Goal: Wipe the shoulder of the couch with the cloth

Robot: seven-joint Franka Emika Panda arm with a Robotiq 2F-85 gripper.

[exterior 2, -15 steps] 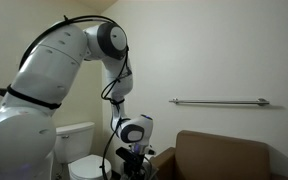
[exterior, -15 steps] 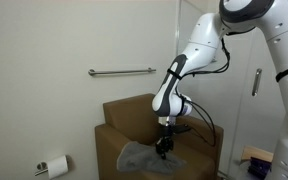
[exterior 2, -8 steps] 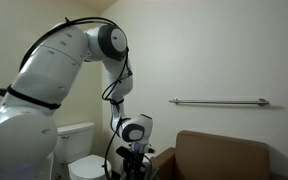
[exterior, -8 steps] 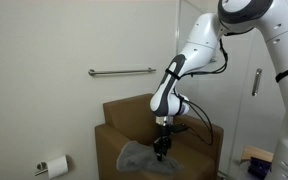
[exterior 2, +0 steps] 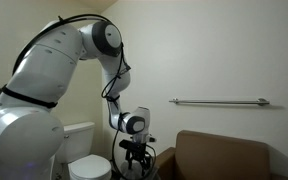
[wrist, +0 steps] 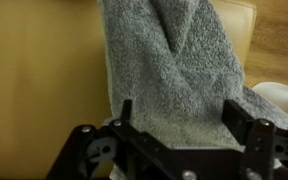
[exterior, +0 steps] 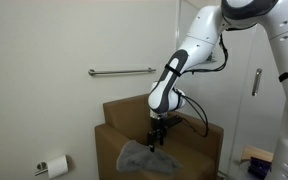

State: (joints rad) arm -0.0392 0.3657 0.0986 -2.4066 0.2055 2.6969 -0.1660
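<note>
A grey cloth (exterior: 142, 158) lies draped over the near arm of the brown couch (exterior: 134, 112) in an exterior view. My gripper (exterior: 156, 141) hangs just above the cloth's right part, fingers pointing down. In the wrist view the cloth (wrist: 169, 65) runs up the middle over tan couch leather (wrist: 39, 70). My gripper (wrist: 182, 114) stands open, its two dark fingers (wrist: 125, 111) apart on either side with nothing clamped between them. From the opposite side, my gripper (exterior 2: 136, 160) shows beside the couch (exterior 2: 224, 155); the cloth shows just below the gripper there.
A metal grab bar (exterior: 122, 71) is fixed to the wall behind the couch, seen again as a grab bar (exterior 2: 219, 101). A toilet (exterior 2: 82, 150) stands behind the arm. A toilet paper roll (exterior: 54, 166) hangs low beside the couch.
The jaws have gone from shut on the cloth to open, letting it go. The gripper has lifted slightly off the cloth, which stays on the couch arm.
</note>
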